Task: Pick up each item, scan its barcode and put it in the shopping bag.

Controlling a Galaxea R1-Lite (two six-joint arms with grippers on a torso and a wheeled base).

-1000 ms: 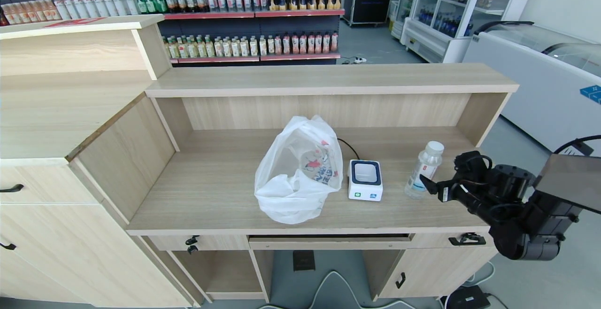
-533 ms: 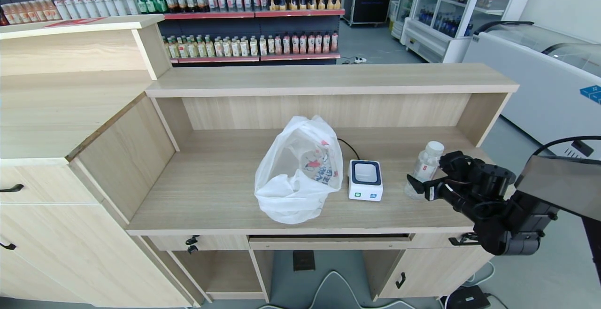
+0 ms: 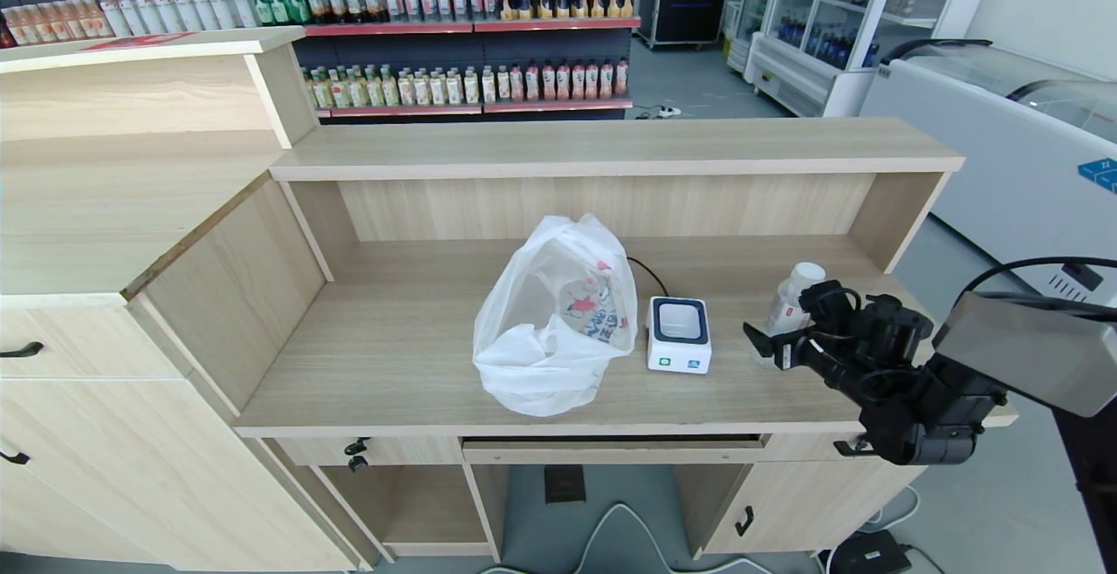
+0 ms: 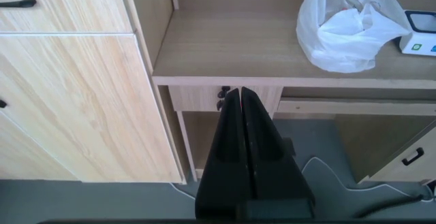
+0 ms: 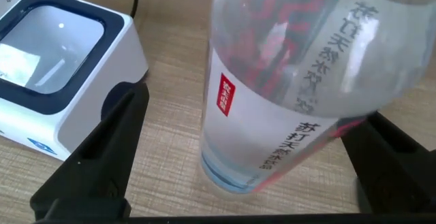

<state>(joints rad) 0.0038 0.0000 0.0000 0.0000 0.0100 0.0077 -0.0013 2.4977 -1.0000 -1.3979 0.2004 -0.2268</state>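
On smooth pale wood-grain counter (image 3: 393, 338), beside boxy white glass-topped scanner (image 3: 679, 334) and crinkled translucent white plastic shopping bag (image 3: 541, 338) with red-printed contents, clear cylindrical plastic water bottle (image 3: 790, 304) (image 5: 293, 94) between spread black right gripper (image 3: 768, 338) (image 5: 238, 176) fingers; left gripper (image 4: 240, 94) fingers pressed together.

Lighting: bright, even, diffuse. Shadows: faint and soft beneath bag (image 3: 554, 321), darker under counter (image 3: 393, 338). Glare: pale reflections on scanner (image 5: 51, 47) glass. Distortion: head view bows at edges.
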